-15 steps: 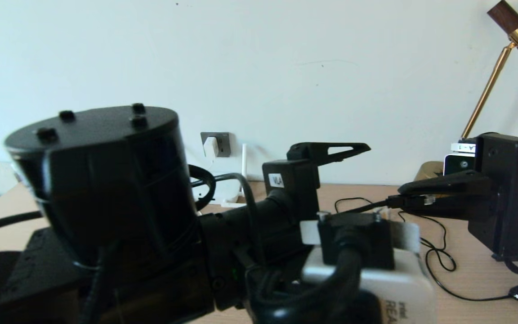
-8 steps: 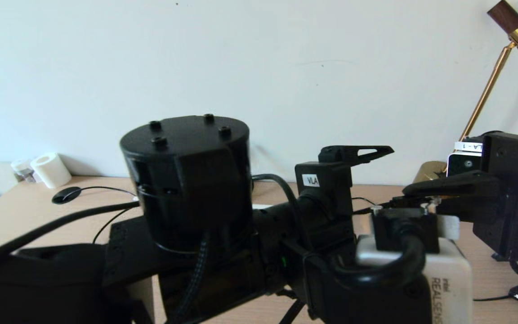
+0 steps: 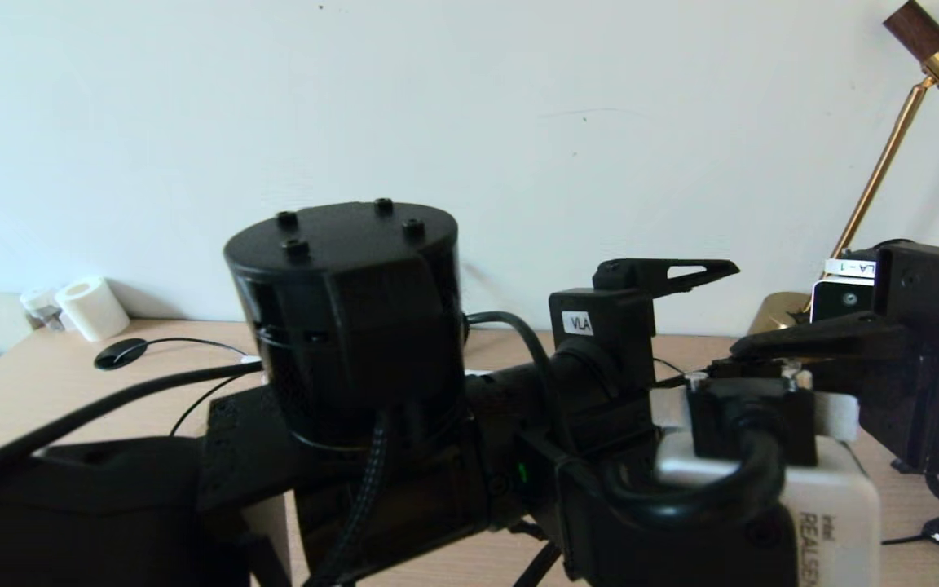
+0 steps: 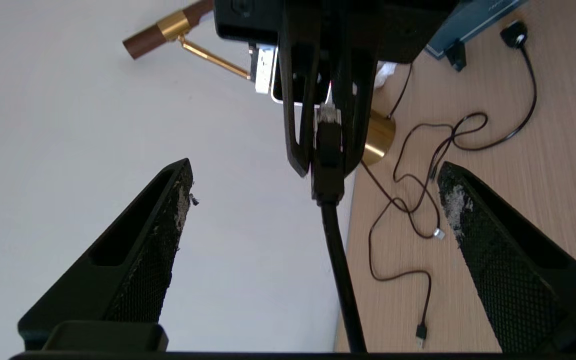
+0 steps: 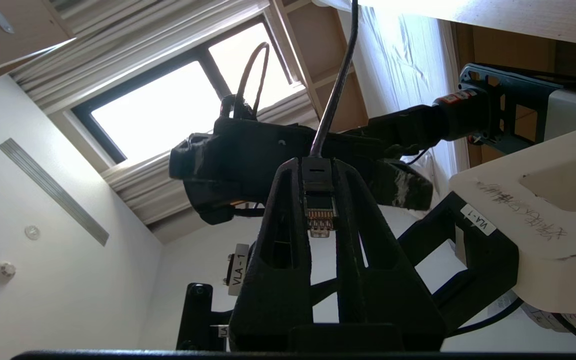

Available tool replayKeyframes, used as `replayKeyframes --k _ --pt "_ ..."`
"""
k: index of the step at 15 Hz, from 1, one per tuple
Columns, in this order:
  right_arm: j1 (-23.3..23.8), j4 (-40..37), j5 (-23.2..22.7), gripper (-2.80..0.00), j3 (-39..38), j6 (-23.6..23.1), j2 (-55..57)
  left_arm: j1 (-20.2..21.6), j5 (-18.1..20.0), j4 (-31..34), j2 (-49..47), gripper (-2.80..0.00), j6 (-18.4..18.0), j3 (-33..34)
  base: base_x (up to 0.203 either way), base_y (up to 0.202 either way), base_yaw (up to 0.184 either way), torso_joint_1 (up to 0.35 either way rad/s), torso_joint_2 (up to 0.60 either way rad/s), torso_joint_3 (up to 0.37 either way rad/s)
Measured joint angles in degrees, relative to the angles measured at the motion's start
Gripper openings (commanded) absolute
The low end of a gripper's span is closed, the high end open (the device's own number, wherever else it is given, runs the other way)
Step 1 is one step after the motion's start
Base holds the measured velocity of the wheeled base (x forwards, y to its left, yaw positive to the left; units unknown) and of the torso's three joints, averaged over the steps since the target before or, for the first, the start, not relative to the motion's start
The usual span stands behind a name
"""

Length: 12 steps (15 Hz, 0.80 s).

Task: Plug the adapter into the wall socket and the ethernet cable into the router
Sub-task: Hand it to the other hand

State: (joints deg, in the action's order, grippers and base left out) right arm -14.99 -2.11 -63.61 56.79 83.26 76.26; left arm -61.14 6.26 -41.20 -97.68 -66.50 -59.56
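Wooden desk (image 3: 46,383) against white wall. Right gripper (image 5: 320,175) pinching ethernet cable (image 4: 329,150) by its plug, above desk; left gripper (image 4: 313,200) spread wide facing it. Router probably hidden behind arm.

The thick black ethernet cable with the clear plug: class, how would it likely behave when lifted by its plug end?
The thick black ethernet cable probably trails limply: it hangs from the shut right gripper. Its clear plug tip looks rigid, perhaps fragile.
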Motion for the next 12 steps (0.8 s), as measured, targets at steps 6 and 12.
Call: replayKeyframes --k 6,12 --pt "0.0 0.0 0.0 -2.8 -0.29 0.04 -0.27 0.13 0.3 -0.02 1.81 0.0 0.21 2.67 0.0 0.0 0.0 0.0 0.0 0.0" --pt "-0.48 -0.01 -0.05 -2.8 -0.52 0.03 -0.66 0.06 0.28 -0.15 1.87 -2.8 0.13 2.48 0.0 0.0 0.0 0.0 0.0 0.0"
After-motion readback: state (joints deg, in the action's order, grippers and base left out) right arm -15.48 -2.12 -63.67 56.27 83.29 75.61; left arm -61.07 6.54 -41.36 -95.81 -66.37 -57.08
